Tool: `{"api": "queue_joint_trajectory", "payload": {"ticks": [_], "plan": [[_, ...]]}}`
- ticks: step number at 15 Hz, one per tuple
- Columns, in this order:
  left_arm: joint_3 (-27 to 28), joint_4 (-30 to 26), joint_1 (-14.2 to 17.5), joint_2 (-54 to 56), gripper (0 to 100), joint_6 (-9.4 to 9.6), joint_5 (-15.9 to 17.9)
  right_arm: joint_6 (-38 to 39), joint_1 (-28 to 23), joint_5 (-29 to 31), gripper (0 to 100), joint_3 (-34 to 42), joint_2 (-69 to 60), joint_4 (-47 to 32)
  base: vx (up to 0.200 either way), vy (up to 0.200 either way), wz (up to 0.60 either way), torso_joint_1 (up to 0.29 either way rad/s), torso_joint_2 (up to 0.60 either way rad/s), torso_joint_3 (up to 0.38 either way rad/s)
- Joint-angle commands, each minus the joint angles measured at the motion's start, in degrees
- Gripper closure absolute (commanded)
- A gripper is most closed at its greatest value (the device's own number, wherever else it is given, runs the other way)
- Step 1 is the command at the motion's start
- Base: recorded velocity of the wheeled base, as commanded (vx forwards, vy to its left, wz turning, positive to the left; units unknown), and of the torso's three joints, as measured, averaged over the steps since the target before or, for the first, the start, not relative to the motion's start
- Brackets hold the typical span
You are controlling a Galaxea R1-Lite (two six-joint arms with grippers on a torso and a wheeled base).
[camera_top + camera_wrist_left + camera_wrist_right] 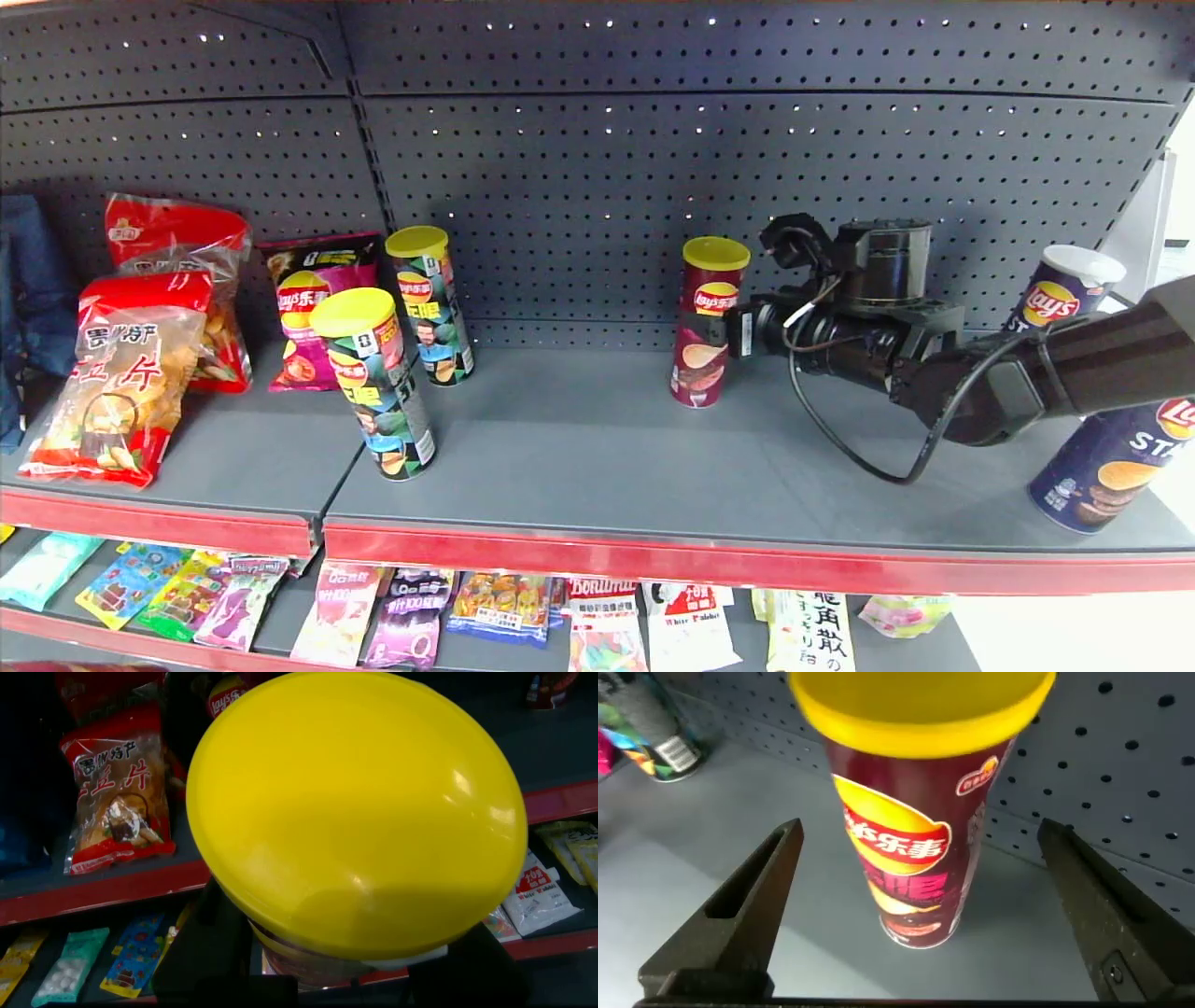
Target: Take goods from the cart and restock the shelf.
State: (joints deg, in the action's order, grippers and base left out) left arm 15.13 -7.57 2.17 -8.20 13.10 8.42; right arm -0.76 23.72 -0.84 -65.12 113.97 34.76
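A maroon chip can point(705, 322) with a yellow lid stands upright near the back of the grey shelf point(597, 467). My right gripper point(721, 332) reaches in from the right and is level with the can's middle. In the right wrist view this gripper point(920, 829) is open, with the maroon can point(915, 859) standing between its spread fingertips point(785, 840) without touching them. Close under the left wrist camera is the broad yellow lid of another can point(360, 812). My left gripper point(336, 971) is shut on that can below the lid, in front of the shelves.
Two teal cans with yellow lids point(373, 383) point(431, 303) stand left of centre. A purple chip bag point(313, 308) and red snack bags point(126, 373) lie further left. Two blue cans point(1064, 289) point(1111, 462) stand at the right end. Small packets point(504, 607) fill the lower shelf.
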Motion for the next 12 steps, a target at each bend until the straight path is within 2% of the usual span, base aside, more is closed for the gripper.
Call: {"api": "queue_joint_trajectory", "payload": {"ticks": [1,12], "plan": [[-0.01,0.01,0.03,-0.15,100,-0.01,0.01,0.05,0.1,0.23,0,-0.44,1.08,0.05,0.0,0.0,0.0,0.0,0.0,0.0],[-0.1,0.01,0.03,-0.15,100,-0.01,0.01,-0.04,0.1,0.31,0,-6.68,5.3,0.05,0.0,0.0,0.0,0.0,0.0,0.0]]}}
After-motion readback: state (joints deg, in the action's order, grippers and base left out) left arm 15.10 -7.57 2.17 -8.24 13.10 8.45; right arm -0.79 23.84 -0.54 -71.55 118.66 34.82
